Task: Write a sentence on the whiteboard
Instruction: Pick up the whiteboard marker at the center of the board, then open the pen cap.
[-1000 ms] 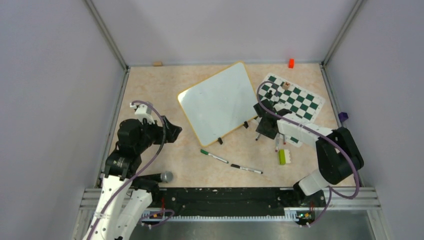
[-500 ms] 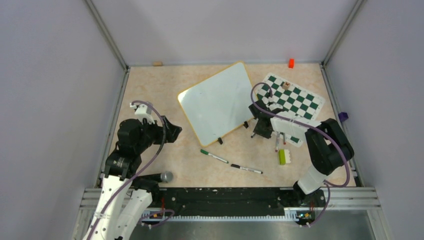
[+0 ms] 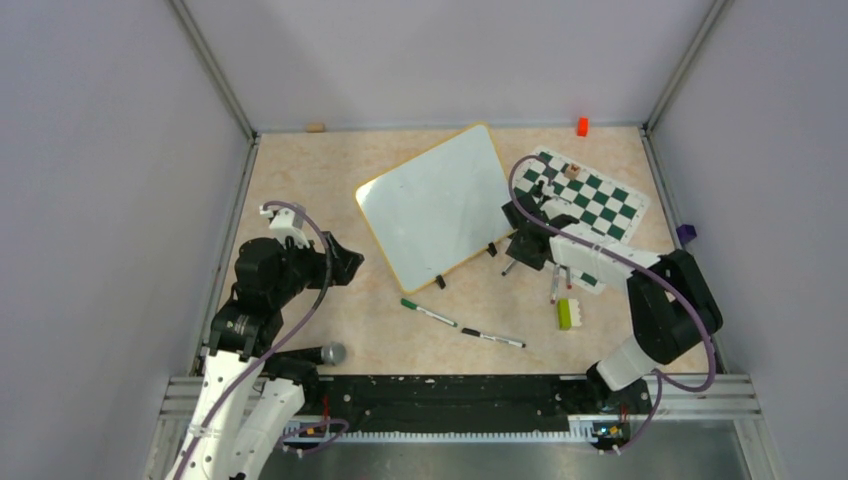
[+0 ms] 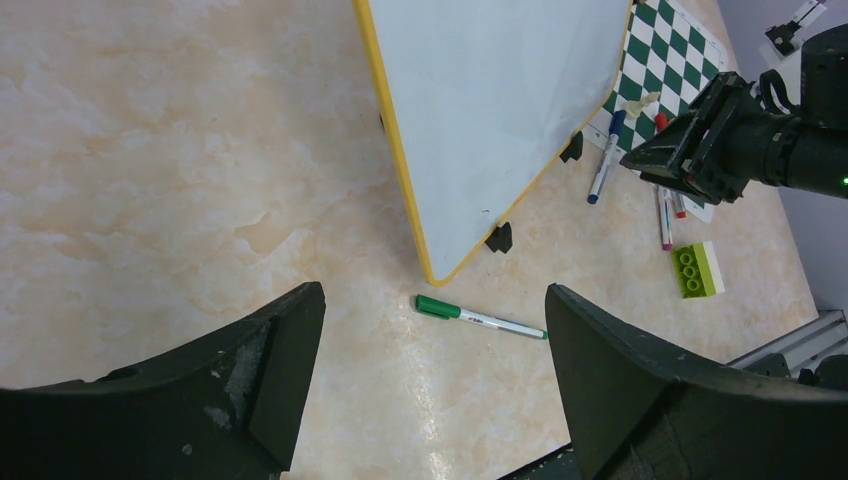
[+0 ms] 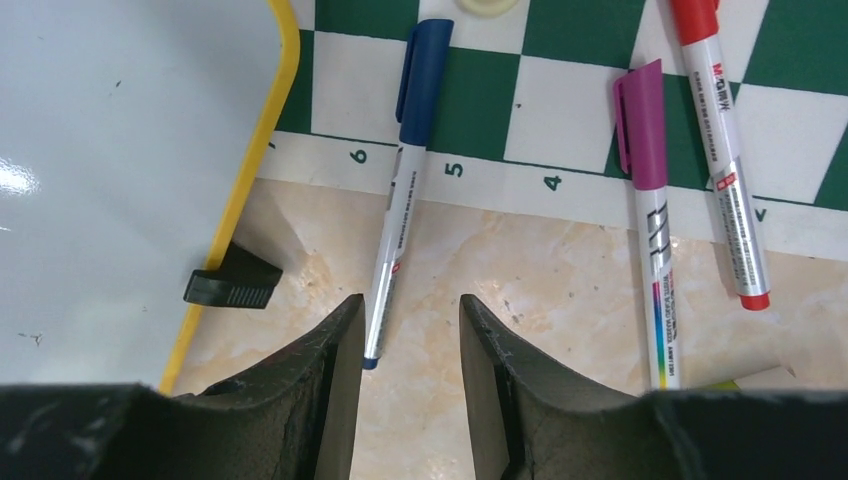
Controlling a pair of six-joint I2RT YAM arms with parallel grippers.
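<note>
The whiteboard lies tilted mid-table, white with a yellow rim; its face is blank and no sentence shows on it. My right gripper hovers low by the board's right edge, and the right wrist view shows it partly open with nothing gripped. A blue marker lies half on the chessboard, its tail just inside the left fingertip. The left gripper is wide open left of the board. In its wrist view it looks over a green marker.
Purple and red markers lie beside the blue one. A black marker, a green-and-white brick, a microphone and an orange block lie around. A black clip foot sits near my right fingers.
The right arm's elbow swung left and back right, and its gripper edged slightly toward the far side by the board's edge. The left arm has not moved.
</note>
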